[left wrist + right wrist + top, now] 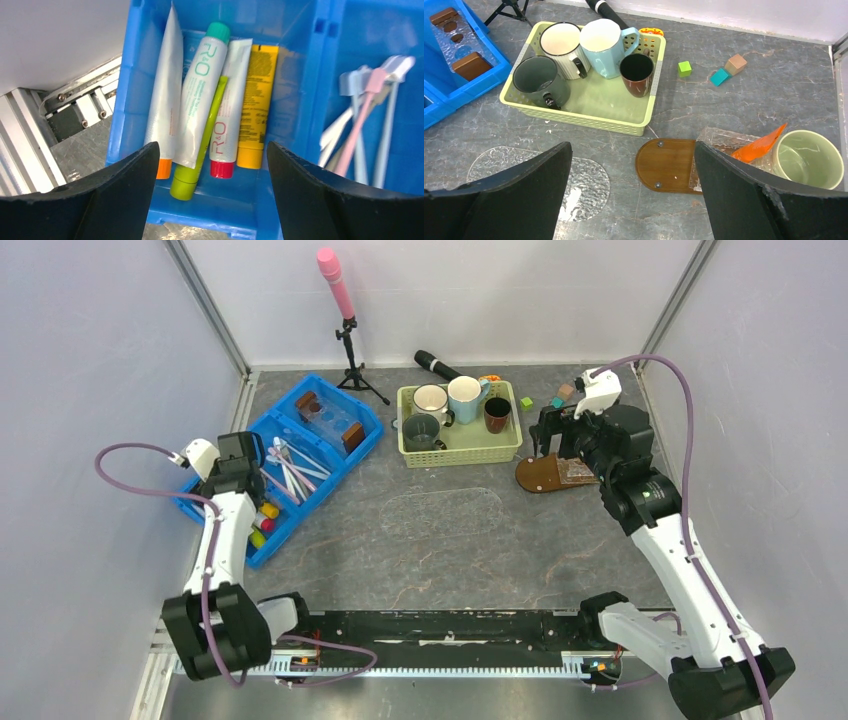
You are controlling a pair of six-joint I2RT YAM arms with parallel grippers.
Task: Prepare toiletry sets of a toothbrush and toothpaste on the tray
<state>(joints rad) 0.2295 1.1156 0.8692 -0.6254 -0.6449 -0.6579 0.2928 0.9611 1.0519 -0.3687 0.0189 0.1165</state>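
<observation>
Black plate: lies along the near table edge, between the two arm bases.
Left gripper: fingers stand wide apart with nothing between them; it hangs over the near end compartment of the blue bin.
Toothpaste tubes: five, side by side in that compartment. Orange, yellow-green, red and yellow caps point toward the left wrist camera, and one teal cap points away. None is on the tray.
Toothbrushes: thin pale sticks, white, pink and light blue, in the next compartment behind the divider.
Blue bin: stands slantwise at the left side of the table.
Tray: clear oval sheet, flat on the middle of the table, apart from other things.
Right gripper: fingers apart and empty, above the left end of the dark-brown oval.
Dark-brown wooden oval: near the front right corner of the green basket. Its right part is under crinkled clear plastic that carries an orange pointed piece; I cannot tell what this piece is.
Pale green cup: touches the orange piece, right of the plastic.
Green basket: holds four mugs.
Small blocks: green, teal and tan, on the table right of the basket.
Pink cylinder: on a small tripod by the far wall.
</observation>
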